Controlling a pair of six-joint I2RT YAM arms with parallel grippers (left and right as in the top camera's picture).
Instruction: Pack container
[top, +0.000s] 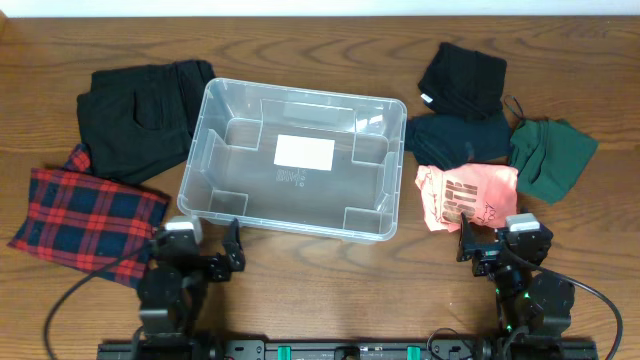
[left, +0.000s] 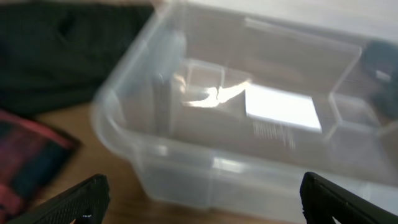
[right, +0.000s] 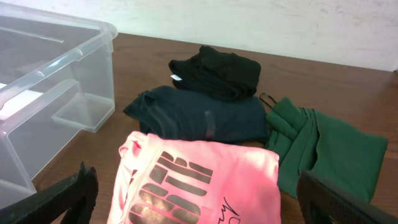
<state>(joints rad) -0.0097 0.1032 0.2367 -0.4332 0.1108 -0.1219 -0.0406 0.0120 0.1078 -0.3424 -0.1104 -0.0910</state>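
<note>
The clear plastic container (top: 296, 158) sits mid-table with nothing in it; a white label shows on its base. It also shows in the left wrist view (left: 205, 124) and at the left of the right wrist view (right: 43, 81). My left gripper (left: 202, 202) is open and empty, just in front of the container's near left corner. My right gripper (right: 199, 202) is open and empty, its fingers spread over the near edge of a folded pink shirt (right: 193, 183) with dark print, also seen from overhead (top: 465, 195).
Right of the container lie a black garment (top: 462, 80), a dark navy one (top: 458, 138) and a green one (top: 550, 155). At the left lie black trousers (top: 140, 115) and a red plaid cloth (top: 85, 215).
</note>
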